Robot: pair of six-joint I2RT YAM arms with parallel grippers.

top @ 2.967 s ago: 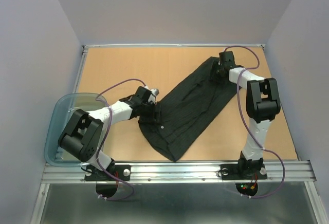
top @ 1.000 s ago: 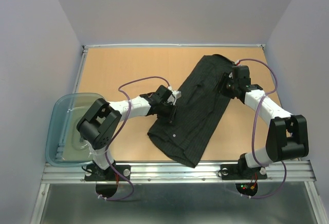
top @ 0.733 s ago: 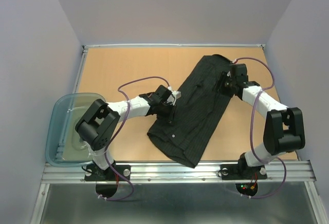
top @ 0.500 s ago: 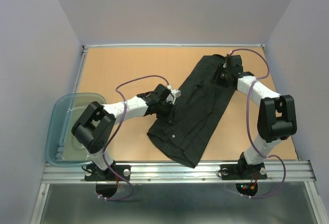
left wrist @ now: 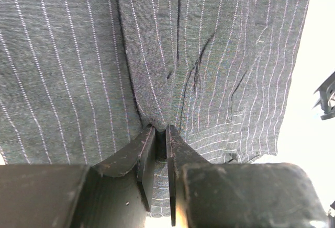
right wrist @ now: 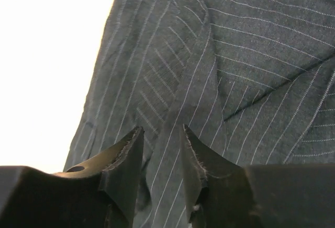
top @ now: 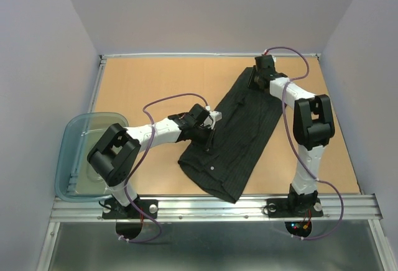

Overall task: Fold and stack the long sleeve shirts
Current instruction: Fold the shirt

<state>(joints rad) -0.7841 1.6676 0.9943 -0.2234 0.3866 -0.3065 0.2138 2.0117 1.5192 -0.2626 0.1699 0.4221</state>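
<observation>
Shirt (top: 239, 135) unmoved, right gripper (right wrist: 162, 132) shifted to far corner, left gripper (left wrist: 161, 129) pinching

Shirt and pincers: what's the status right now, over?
Left pincer shut on the shirt, mid-length. Right pincer open, straddling a fold at the far end. Shirt flat, lying diagonal. Tub off to the left, clear of it.

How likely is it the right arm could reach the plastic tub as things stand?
Probably not: the tub sits at the far left beside the left arm, which lies across the way, while the right tool is on the shirt's far end.
</observation>
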